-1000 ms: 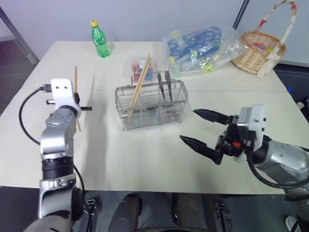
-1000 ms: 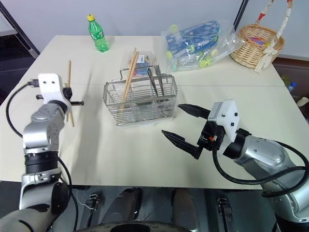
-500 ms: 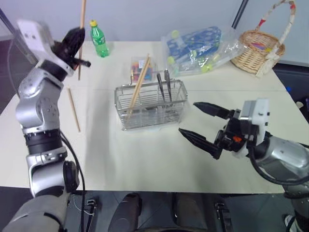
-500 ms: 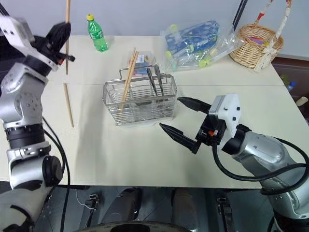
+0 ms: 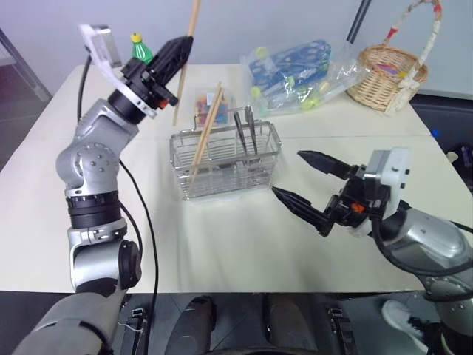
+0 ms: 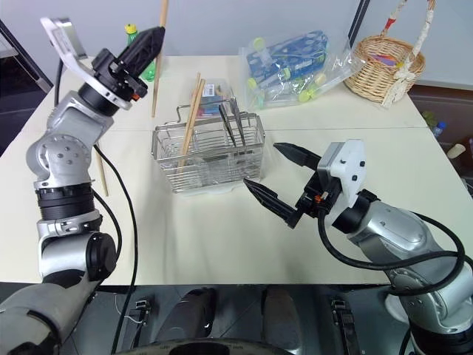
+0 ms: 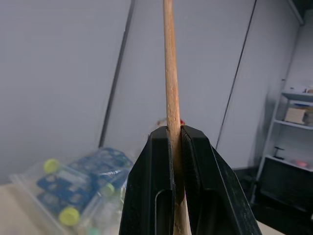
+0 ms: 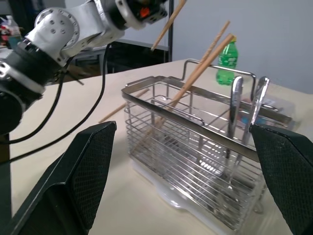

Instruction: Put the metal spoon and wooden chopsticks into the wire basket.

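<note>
The wire basket (image 5: pixel 225 159) stands mid-table with two wooden chopsticks (image 5: pixel 209 127) leaning in it. Two slim metal handles (image 5: pixel 246 129) stand beside them; I cannot tell whether either is the metal spoon. My left gripper (image 5: pixel 186 43) is raised behind and to the left of the basket. It is shut on another chopstick (image 7: pixel 169 73), which hangs nearly upright. A further chopstick (image 6: pixel 101 177) lies on the table at the left. My right gripper (image 5: pixel 287 172) hovers open and holds nothing, just right of the basket's front corner.
A green bottle (image 6: pixel 131 29) stands at the back left, behind my left gripper. A small clear box (image 5: pixel 201 100) sits behind the wire basket. A plastic bag of blue items (image 5: pixel 295 68) and a wicker basket (image 5: pixel 386 72) lie at the back right.
My left arm has lifted one chopstick off the table and swung it up and right toward the basket, turning the wrist. The right gripper has stayed where it was.
</note>
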You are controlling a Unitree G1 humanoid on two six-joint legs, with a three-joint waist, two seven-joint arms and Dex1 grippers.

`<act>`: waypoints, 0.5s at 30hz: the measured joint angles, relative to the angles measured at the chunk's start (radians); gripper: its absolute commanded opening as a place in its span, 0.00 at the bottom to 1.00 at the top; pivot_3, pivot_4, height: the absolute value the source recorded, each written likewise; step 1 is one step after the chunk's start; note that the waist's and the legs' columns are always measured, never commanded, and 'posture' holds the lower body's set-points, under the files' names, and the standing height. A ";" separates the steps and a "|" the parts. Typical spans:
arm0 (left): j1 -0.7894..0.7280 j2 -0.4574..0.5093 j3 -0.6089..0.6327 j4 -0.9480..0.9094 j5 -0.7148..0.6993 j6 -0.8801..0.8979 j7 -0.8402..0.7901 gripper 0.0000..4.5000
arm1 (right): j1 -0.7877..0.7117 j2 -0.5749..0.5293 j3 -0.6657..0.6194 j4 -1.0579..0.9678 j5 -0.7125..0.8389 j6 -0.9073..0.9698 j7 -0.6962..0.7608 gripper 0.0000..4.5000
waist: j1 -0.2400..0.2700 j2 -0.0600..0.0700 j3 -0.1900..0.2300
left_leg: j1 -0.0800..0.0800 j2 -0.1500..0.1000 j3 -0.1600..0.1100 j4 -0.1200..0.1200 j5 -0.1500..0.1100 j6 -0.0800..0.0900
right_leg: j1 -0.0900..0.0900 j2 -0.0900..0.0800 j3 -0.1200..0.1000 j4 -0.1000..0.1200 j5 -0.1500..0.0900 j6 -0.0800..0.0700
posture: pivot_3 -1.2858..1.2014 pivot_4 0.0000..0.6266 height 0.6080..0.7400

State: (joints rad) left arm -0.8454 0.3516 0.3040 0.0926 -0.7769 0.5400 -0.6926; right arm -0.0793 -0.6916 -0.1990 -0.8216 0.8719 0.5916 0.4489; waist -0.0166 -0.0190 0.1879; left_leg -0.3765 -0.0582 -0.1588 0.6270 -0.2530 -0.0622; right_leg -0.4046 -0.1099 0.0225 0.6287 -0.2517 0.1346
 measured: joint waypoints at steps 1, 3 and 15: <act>0.012 -0.004 -0.002 -0.003 0.000 0.000 -0.001 0.02 | 0.001 0.004 0.003 0.000 -0.005 -0.001 -0.001 1.00 | 0.000 0.000 0.000 | 0.000 0.000 0.000 0.000 0.000 0.000 | 0.000 0.000 0.000 0.000 0.000 0.000 | 0.52 0.24 1.00; 0.043 -0.009 -0.014 -0.013 0.000 0.001 -0.004 0.02 | 0.005 0.008 0.012 0.000 -0.012 -0.002 -0.001 1.00 | 0.002 0.000 0.000 | 0.000 0.000 0.000 0.000 0.000 0.000 | 0.000 0.000 0.000 0.000 0.000 0.000 | 0.52 0.24 1.00; 0.177 -0.045 -0.048 -0.079 0.003 -0.011 -0.009 0.02 | 0.003 0.035 0.037 0.004 -0.055 -0.018 0.002 1.00 | 0.005 0.000 0.000 | -0.001 0.000 0.000 0.000 0.000 0.000 | 0.000 0.000 0.000 0.000 0.000 0.000 | 0.52 0.24 1.00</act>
State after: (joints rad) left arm -0.6683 0.3064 0.2557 0.0138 -0.7735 0.5289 -0.7012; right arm -0.0759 -0.6562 -0.1617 -0.8178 0.8169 0.5736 0.4505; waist -0.0119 -0.0190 0.1879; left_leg -0.3770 -0.0584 -0.1588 0.6273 -0.2530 -0.0622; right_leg -0.4045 -0.1100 0.0229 0.6284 -0.2518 0.1344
